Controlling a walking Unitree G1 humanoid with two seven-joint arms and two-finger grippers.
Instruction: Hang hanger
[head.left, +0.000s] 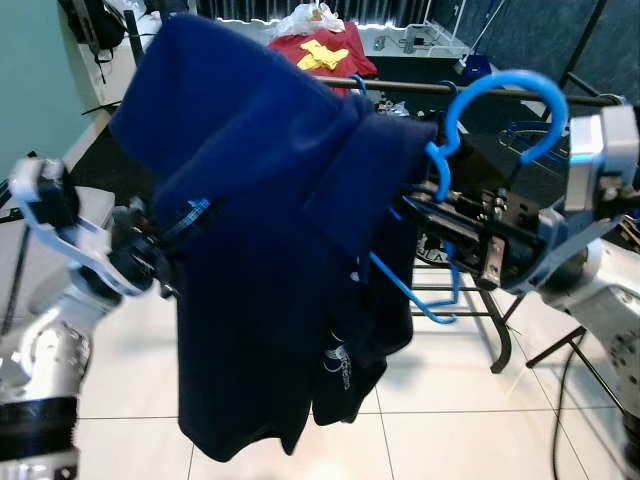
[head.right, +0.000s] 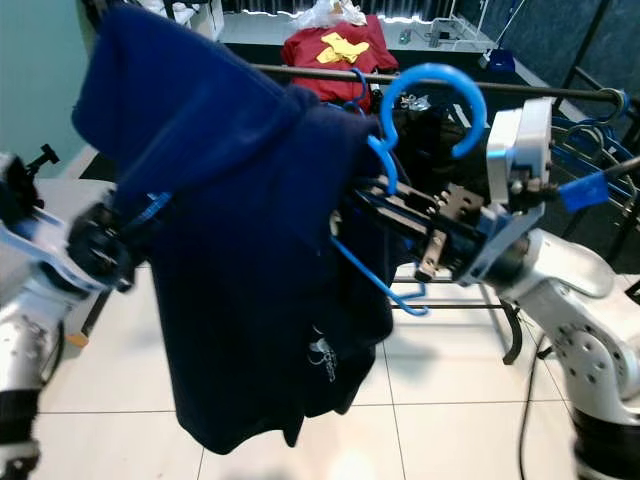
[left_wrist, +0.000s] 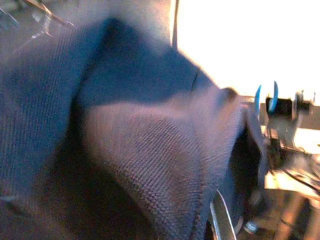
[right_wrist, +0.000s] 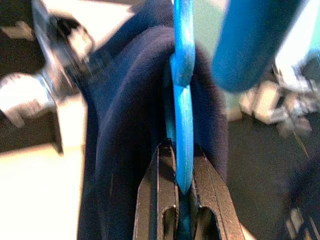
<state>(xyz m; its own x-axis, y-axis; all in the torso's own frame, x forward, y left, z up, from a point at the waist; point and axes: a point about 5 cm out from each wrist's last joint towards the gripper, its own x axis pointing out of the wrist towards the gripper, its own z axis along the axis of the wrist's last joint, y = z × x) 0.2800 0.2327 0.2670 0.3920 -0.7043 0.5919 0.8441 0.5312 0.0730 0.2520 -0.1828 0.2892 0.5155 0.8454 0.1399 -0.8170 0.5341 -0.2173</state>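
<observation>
A blue plastic hanger (head.left: 505, 82) carries a navy garment (head.left: 270, 250) that drapes down over the floor. My right gripper (right_wrist: 182, 150) is shut on the hanger's blue stem just below the hook, coming in from the right (head.right: 370, 200). The hook stands upright at about the height of the dark rack rail (head.right: 545, 92), in front of it; I cannot tell whether they touch. My left gripper (head.left: 148, 255) is at the garment's left edge, where its fingertip shows a blue sheen. In the left wrist view, navy fabric (left_wrist: 125, 140) lies close against the camera.
Several more blue hangers (head.right: 595, 150) hang at the rail's right end. The rack's black legs (head.left: 500, 345) stand on the white tiled floor. A red shirt with a yellow print (head.left: 322, 52) lies behind the rail. A teal wall (head.left: 35, 80) is on the left.
</observation>
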